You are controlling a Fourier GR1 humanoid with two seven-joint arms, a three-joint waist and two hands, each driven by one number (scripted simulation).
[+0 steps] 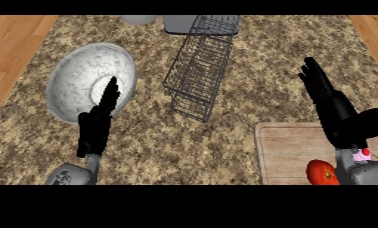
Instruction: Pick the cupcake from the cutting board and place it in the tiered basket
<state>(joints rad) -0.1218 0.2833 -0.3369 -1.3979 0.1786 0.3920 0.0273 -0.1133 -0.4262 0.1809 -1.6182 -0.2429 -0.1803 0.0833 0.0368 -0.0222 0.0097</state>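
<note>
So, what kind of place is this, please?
Most likely a kitchen counter: a speckled stone-like top with a wooden cutting board, a wire tiered basket and a large speckled bowl on it. Both hands are open.

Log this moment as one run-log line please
left hand open, over bowl edge | right hand open, above cutting board | cupcake mostly hidden on board | basket untouched
</note>
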